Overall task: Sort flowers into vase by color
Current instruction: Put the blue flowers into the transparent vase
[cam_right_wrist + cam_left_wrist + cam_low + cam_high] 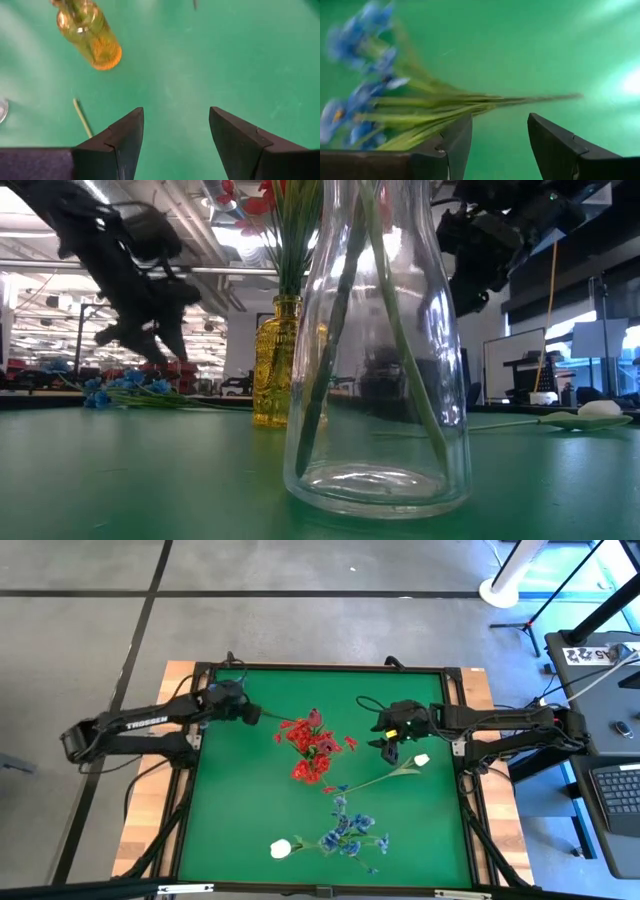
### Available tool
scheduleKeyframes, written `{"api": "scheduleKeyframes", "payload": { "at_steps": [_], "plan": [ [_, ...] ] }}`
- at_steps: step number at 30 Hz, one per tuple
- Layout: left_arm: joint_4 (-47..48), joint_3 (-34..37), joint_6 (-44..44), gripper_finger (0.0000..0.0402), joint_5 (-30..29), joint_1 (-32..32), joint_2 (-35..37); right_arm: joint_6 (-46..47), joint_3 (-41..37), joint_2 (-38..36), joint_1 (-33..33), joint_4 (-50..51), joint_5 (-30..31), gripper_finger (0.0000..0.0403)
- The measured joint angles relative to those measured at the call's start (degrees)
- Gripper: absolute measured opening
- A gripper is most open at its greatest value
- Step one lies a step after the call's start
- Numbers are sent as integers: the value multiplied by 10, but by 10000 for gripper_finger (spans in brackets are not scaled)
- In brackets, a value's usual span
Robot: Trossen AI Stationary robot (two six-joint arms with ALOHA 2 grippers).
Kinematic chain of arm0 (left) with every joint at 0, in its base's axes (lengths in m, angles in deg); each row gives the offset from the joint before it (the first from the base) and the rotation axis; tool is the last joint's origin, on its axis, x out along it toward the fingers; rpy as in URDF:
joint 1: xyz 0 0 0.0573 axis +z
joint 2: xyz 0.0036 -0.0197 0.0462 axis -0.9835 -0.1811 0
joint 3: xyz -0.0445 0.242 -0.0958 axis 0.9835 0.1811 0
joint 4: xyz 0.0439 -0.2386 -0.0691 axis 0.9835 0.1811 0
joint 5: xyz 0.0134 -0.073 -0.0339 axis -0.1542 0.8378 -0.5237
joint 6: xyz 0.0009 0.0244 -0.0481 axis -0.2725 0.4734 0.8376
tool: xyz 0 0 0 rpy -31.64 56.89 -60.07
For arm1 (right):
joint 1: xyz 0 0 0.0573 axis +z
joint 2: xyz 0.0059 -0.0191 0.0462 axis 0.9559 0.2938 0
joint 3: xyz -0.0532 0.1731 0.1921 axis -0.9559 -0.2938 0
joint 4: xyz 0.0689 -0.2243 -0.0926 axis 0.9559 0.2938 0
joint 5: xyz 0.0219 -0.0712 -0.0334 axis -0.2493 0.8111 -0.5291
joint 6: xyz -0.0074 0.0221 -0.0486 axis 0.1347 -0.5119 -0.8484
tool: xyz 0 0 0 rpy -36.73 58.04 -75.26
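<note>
We see a green felt table mat (230,830) in a black frame. The left gripper (500,120) is over the far left part of the mat, fingers spread open with nothing between them. The right gripper (176,112) is over the far right part, fingers also apart and empty.

A clear glass bottle-shaped vase (375,350) stands closest to the low camera, with thin green stems inside. It holds blue blossoms. A ribbed amber glass vase (277,365) stands behind it, holding the red-blossom spray (310,745) near the mat's centre.

A blue-blossom spray (345,830) lies flat on the mat under the left gripper. In the left wrist view it is blurred, just ahead of the open fingers and not gripped.

One white tulip-like bud (282,849) is just beside the blue blossoms of the clear vase. A second white bud (421,760) lies on its long stem close to the right gripper.

The end of this bud's green stem (82,117) lies on the mat near the amber vase.
</note>
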Motion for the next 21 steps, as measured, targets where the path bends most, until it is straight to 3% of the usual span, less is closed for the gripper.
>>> {"api": "scheduleKeyframes", "payload": {
  "at_steps": [5, 11, 14, 17, 21],
  "plan": [
    [-15, -20, 79, 186, 16, 24, -76, -12, 0, 0, 0, -28, 14, 225],
    [-17, -90, 70, 186, 21, 14, -148, -26, 0, 0, 0, -25, 14, 225],
    [-16, -137, 18, 186, 18, 13, -182, -32, 0, 0, 0, -25, 15, 225],
    [-8, -175, -88, 186, 25, 8, -215, -32, 0, 0, 0, -25, 15, 225],
    [70, -214, -195, 186, 40, -2, -250, -32, 0, 0, 0, -20, 14, 225]
  ]
}}
